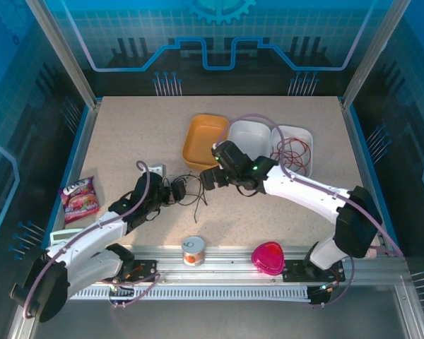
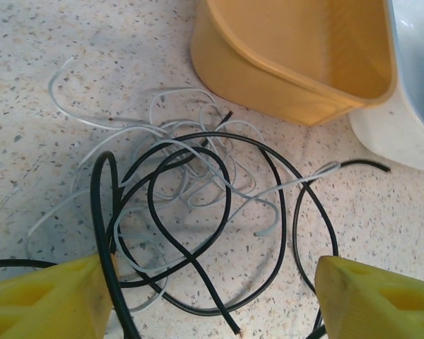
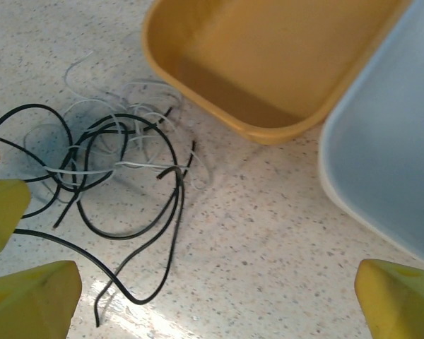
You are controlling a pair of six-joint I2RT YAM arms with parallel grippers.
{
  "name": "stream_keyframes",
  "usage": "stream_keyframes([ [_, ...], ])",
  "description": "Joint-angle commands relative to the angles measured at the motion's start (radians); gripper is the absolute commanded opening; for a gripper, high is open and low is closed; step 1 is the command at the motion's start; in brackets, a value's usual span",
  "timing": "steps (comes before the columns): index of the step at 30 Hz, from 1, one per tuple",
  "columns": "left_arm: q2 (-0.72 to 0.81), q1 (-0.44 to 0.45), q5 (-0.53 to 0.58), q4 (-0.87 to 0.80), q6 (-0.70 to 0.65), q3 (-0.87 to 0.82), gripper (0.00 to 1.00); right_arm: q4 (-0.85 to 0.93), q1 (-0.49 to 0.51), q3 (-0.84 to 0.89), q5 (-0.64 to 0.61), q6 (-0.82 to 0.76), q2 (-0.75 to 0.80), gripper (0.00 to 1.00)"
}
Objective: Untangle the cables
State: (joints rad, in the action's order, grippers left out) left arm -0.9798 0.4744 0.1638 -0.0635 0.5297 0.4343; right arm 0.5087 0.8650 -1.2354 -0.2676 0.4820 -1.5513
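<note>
1. While the left gripper (image 2: 208, 282) and right gripper (image 3: 212, 282) stand open, black cable (image 2: 284, 219) and white cable (image 2: 311, 175) lie tangled at 7 o'clock of the orange bin (image 2: 268, 78).
2. Pinching both strands could tighten knots.

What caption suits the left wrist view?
Open left gripper over tangled thin black cable and pale grey cable, beside an orange plastic tub.

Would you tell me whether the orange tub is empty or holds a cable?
Empty: the orange tub is bare inside, and the tangled black cable and pale cable lie on the table outside it.
</note>
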Motion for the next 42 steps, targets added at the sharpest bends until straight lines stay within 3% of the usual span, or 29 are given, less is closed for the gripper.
stream_keyframes([
  [1,0.030,-0.022,0.007,-0.003,0.034,-0.021,0.79,0.030,0.025,-0.052,0.013,0.007,-0.040,0.98],
  [4,0.056,-0.034,0.017,-0.011,0.048,-0.032,0.80,0.030,0.036,-0.071,0.044,0.020,-0.075,0.92],
  [14,0.118,-0.070,0.101,-0.130,0.085,-0.032,0.98,0.044,0.046,-0.115,0.115,0.036,-0.180,0.67],
  [20,0.136,-0.102,0.173,-0.222,0.105,-0.014,0.99,0.048,0.048,-0.148,0.129,0.042,-0.217,0.61],
  [42,0.091,-0.155,0.119,-0.188,0.139,-0.038,0.99,0.081,0.092,-0.157,0.174,0.123,-0.334,0.67],
])
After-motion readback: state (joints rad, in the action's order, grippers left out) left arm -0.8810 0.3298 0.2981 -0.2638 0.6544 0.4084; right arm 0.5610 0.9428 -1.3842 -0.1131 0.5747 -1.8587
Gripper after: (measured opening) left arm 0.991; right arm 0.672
